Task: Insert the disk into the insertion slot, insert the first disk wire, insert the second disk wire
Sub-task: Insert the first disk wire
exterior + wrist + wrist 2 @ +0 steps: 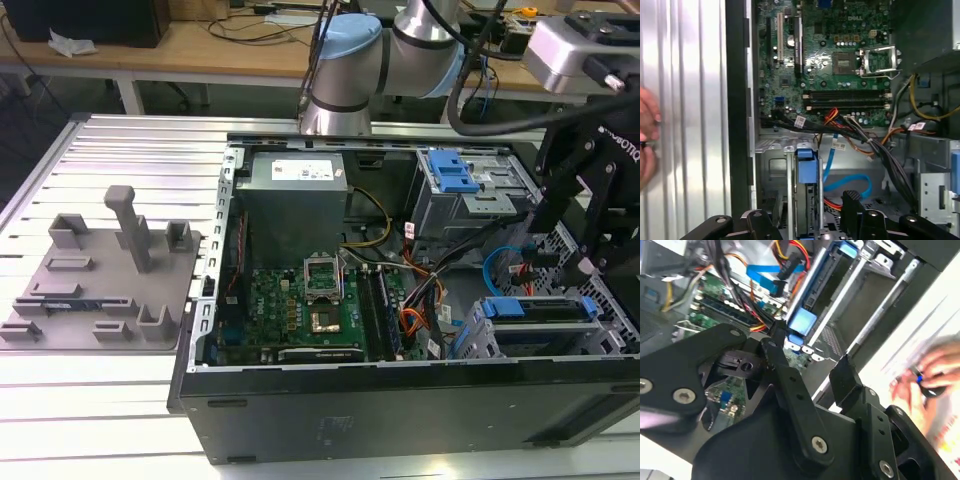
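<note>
Fingers [852,205]: spread wide, empty, poised over the disk [806,197], which sits in the insertion slot [771,170]. Beside it: second disk wire [855,181] and first disk wire [831,203], apparently loose. Step judged: disk seated; wiring demands pinching small plugs.

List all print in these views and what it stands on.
Power supply label: too small to read.
Gripper: white maker's lettering on its body, cut off by the exterior view's right edge.
Motherboard: white maker's mark; component print too small.
Cable tags: too small to read.
</note>
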`<state>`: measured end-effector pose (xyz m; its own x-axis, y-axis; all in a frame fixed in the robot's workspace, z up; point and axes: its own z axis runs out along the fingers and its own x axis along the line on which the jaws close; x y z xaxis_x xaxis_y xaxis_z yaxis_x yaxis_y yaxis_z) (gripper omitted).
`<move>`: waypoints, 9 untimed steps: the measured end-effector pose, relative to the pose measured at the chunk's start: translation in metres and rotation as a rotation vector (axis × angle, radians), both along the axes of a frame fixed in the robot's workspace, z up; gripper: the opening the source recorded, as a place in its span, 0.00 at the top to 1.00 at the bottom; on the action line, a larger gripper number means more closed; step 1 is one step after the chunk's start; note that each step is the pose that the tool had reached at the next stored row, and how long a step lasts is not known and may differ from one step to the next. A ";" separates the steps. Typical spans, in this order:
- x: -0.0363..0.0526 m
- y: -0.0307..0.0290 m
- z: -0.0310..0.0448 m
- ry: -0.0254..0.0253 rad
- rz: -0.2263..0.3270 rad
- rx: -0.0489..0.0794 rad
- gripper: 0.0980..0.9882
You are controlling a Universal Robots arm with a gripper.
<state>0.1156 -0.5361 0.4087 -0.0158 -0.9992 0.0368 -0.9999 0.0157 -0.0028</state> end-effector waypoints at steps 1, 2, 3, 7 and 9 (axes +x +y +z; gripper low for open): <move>-0.0001 0.0032 0.0000 0.0006 0.000 -0.023 0.41; -0.0002 0.0113 0.0000 0.0023 0.000 -0.081 0.41; -0.0002 0.0153 -0.0001 0.0028 0.000 -0.107 0.43; -0.0003 0.0281 0.0001 0.0030 0.001 -0.198 0.71; -0.0004 0.0286 -0.0002 0.0027 0.001 -0.201 0.71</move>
<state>0.1152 -0.5075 0.4085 -0.0145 -0.9718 0.2353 -0.9999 0.0142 -0.0031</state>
